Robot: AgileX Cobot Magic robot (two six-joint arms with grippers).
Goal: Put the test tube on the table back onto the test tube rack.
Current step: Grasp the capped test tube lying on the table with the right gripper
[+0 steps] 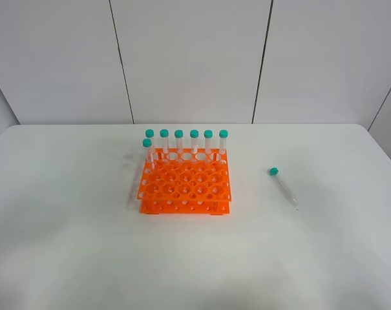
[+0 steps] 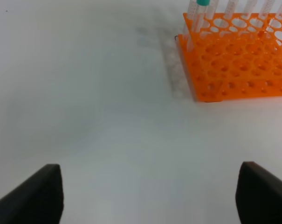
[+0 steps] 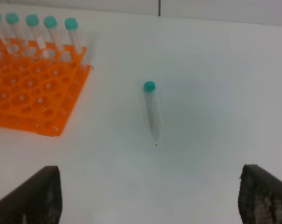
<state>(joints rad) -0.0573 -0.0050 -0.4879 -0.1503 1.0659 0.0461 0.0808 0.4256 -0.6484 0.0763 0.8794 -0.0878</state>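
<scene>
**Desk:** Status?

**Operator:** I see the test tube lying flat on the table, to the right of the test tube rack and well apart from it. Its green cap is level with the rack's middle rows, and its pointed tip reaches about level with the rack's front edge.

**Desk:** And the rack itself?

**Operator:** Seven capped tubes stand upright in it. Six are along its back row and one is in the next row at its left end.

**Desk:** Grippers?

**Operator:** My left gripper has its jaws spread wide with nothing between them, and the rack's left corner is ahead of it. My right gripper is spread just as wide and holds nothing. The loose tube lies ahead of it, between the fingers' line, with the rack off to one side.
</scene>
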